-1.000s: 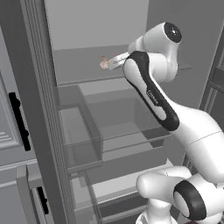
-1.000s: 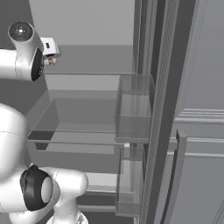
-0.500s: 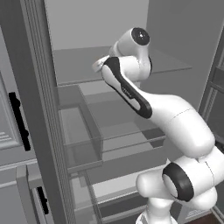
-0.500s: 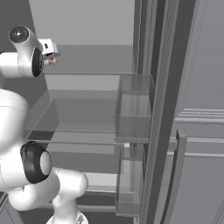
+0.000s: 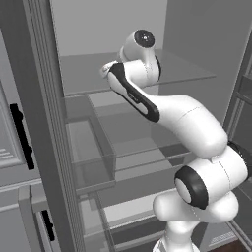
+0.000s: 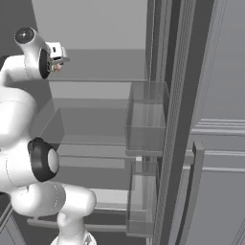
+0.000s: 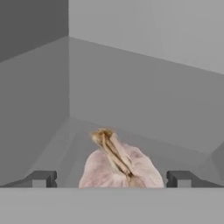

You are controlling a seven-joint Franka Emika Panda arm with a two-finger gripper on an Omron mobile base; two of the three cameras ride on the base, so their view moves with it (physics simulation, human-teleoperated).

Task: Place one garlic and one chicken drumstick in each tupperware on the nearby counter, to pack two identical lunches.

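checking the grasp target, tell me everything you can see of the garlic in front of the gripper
The garlic is a pale, pinkish off-white bulb with faint lengthwise ribs and a dry brown stem tip that points up and toward the camera's left. It looks papery and whole. It sits on a flat grey shelf near the back corner of grey walls. The open gripper has one fingertip on each side of it, both apart from the bulb. Its lower part is cut off in the hand view.

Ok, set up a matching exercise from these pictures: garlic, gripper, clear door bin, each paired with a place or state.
Things:
1. garlic
2. gripper
3. clear door bin

Places or states:
A. mounted on the open fridge door
B. open, a fingertip on each side of the bulb
C. lying on the grey fridge shelf, between the fingertips

Pairs: 1-C, 2-B, 3-A
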